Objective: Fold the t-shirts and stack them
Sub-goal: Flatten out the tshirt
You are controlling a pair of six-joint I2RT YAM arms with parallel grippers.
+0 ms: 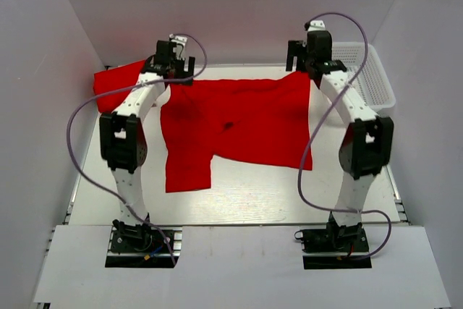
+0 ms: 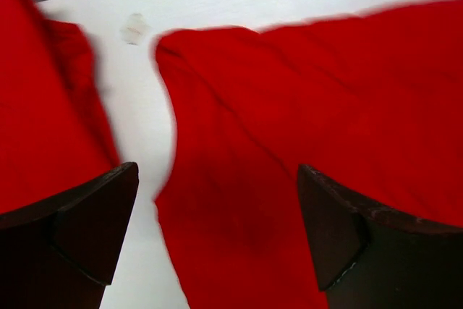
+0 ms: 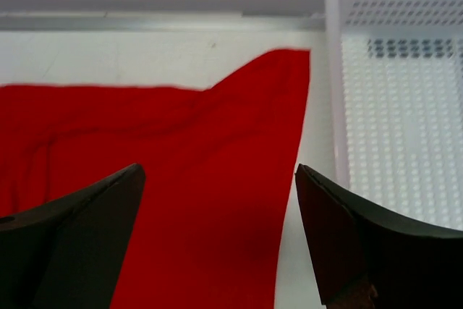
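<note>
A red t-shirt (image 1: 239,124) lies spread flat on the white table, a sleeve hanging toward the front left. A second red t-shirt (image 1: 116,85) lies folded at the far left. My left gripper (image 1: 173,70) is open above the spread shirt's far left corner; the left wrist view shows that shirt (image 2: 289,142) between the jaws and the second shirt (image 2: 43,121) to the left. My right gripper (image 1: 304,59) is open above the shirt's far right corner, which the right wrist view shows below it (image 3: 217,179).
A white plastic mesh basket (image 1: 369,77) stands at the far right, close beside the shirt's right edge; it also shows in the right wrist view (image 3: 398,106). White enclosure walls rise on the left, back and right.
</note>
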